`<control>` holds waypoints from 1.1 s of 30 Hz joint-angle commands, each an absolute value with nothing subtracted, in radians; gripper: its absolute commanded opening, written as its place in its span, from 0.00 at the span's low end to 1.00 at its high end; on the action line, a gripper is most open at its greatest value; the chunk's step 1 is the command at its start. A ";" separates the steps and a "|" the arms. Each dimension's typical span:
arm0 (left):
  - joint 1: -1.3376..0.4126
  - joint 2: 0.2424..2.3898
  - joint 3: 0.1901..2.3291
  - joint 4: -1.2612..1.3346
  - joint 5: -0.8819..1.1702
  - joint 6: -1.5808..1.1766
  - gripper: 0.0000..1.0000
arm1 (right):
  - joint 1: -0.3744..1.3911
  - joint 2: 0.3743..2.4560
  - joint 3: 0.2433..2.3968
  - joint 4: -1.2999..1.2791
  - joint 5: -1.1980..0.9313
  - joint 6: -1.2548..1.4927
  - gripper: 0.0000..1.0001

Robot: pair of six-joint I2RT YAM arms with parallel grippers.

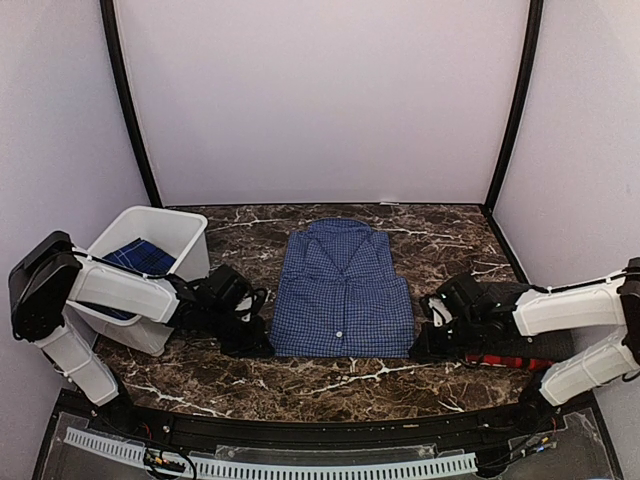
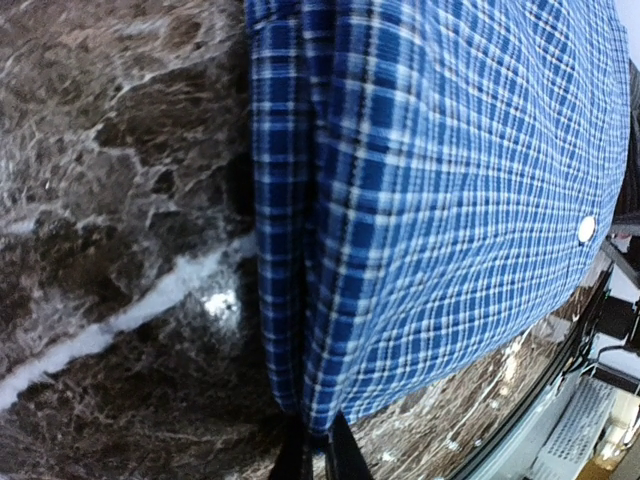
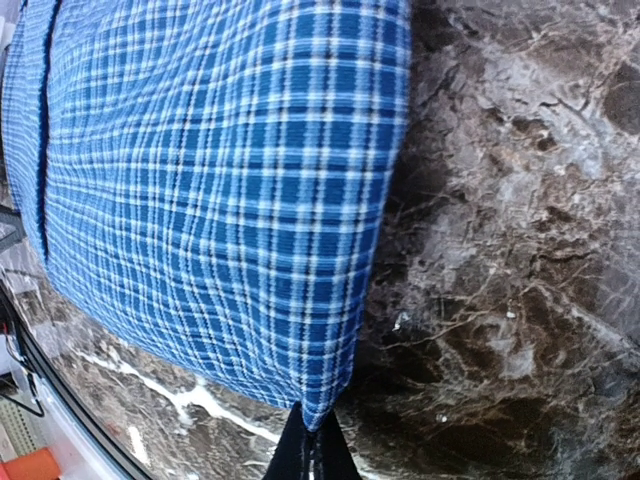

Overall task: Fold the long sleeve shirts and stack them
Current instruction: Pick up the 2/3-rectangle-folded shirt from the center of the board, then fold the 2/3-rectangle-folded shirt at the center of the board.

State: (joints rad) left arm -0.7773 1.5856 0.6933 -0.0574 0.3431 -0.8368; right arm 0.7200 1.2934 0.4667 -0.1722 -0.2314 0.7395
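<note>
A blue-and-white checked long sleeve shirt (image 1: 342,290) lies folded, collar to the far side, in the middle of the dark marble table (image 1: 330,385). My left gripper (image 1: 258,340) is at its near left corner, and in the left wrist view the gripper (image 2: 316,432) is shut on that corner of the shirt (image 2: 450,200). My right gripper (image 1: 420,345) is at the near right corner. In the right wrist view the gripper (image 3: 314,425) pinches the corner tip of the shirt (image 3: 220,190). Both corners sit low against the table.
A white plastic bin (image 1: 165,213) stands at the left behind my left arm, with dark blue plaid cloth (image 1: 140,257) inside. A strip of red cloth (image 1: 505,360) shows under my right arm. The table's near edge runs just in front of both grippers.
</note>
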 commanded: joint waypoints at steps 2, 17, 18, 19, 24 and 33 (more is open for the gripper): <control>-0.787 1.574 0.696 -0.097 0.334 -0.845 0.00 | 0.731 1.237 0.464 -0.191 -0.225 0.736 0.00; -0.869 1.347 0.731 -0.324 0.312 -0.832 0.00 | 0.793 0.953 0.567 -0.463 -0.199 0.763 0.00; -0.869 1.320 0.753 -0.340 0.308 -0.828 0.00 | 0.793 0.936 0.588 -0.481 -0.200 0.768 0.00; -0.871 1.308 0.766 -0.371 0.300 -0.825 0.00 | 0.793 0.923 0.613 -0.499 -0.199 0.770 0.00; -0.869 1.279 0.923 -0.479 0.261 -0.780 0.00 | 0.792 0.940 0.779 -0.560 -0.155 0.766 0.00; -0.670 1.481 1.241 -0.462 0.414 -0.680 0.00 | 0.574 1.249 1.032 -0.396 -0.232 0.609 0.00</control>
State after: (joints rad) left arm -0.7731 1.3827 1.1419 -0.4595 0.3141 -0.7517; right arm 0.6930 1.1244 0.9653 -0.5159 -0.1871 0.6941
